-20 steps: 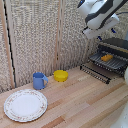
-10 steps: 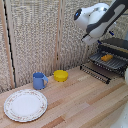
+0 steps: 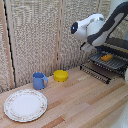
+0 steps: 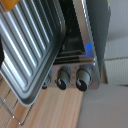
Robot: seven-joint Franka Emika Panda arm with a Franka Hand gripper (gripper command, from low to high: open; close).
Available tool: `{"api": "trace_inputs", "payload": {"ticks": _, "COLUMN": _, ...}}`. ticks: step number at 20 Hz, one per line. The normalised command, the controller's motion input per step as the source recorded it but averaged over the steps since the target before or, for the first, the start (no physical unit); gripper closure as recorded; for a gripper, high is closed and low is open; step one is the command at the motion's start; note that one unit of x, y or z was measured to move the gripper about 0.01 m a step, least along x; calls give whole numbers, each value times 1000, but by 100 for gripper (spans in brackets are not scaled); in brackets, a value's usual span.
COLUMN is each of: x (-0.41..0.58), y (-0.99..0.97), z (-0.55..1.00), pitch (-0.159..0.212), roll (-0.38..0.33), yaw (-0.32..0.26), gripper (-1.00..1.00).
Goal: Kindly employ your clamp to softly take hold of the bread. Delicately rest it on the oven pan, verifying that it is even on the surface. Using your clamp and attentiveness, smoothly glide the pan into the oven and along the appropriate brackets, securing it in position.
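The orange-brown bread lies on the oven pan, a ribbed grey metal tray that sticks out of the dark oven at the exterior view's right. My white arm reaches down from the upper right. The gripper hangs above the pan in the exterior view, and its fingers are too small to make out. In the wrist view the pan fills the left part of the frame close up, with a bit of bread at one corner and the oven front behind it. A dark fingertip shows at the left edge there.
The oven's open door and wire frame jut out below the pan. Three knobs sit on the oven front. A yellow bowl, a blue mug and a patterned plate stand on the wooden table.
My arm has swung down and toward the exterior view's left, away from the top right corner. The bread and pan stay where they were.
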Motion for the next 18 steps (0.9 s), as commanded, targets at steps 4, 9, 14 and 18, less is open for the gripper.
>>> {"api": "trace_inputs", "payload": {"ticks": 4, "x": -146, "y": 0, "z": -149, "pitch": 242, "roll": -231, "yaw": 243, "gripper": -100}}
{"api": "trace_inputs", "payload": {"ticks": 9, "x": -139, "y": 0, "z": -163, "pitch": 235, "roll": -231, "yaw": 245, "gripper": -100}}
{"api": "trace_inputs", "payload": {"ticks": 14, "x": 47, "y": 1, "z": -472, "pitch": 240, "roll": -140, "yaw": 239, "gripper": -100}}
{"api": "trace_inputs", "payload": {"ticks": 18, "x": 214, "y": 6, "z": -518, "pitch": 230, "roll": -70, "yaw": 207, "gripper": -100}}
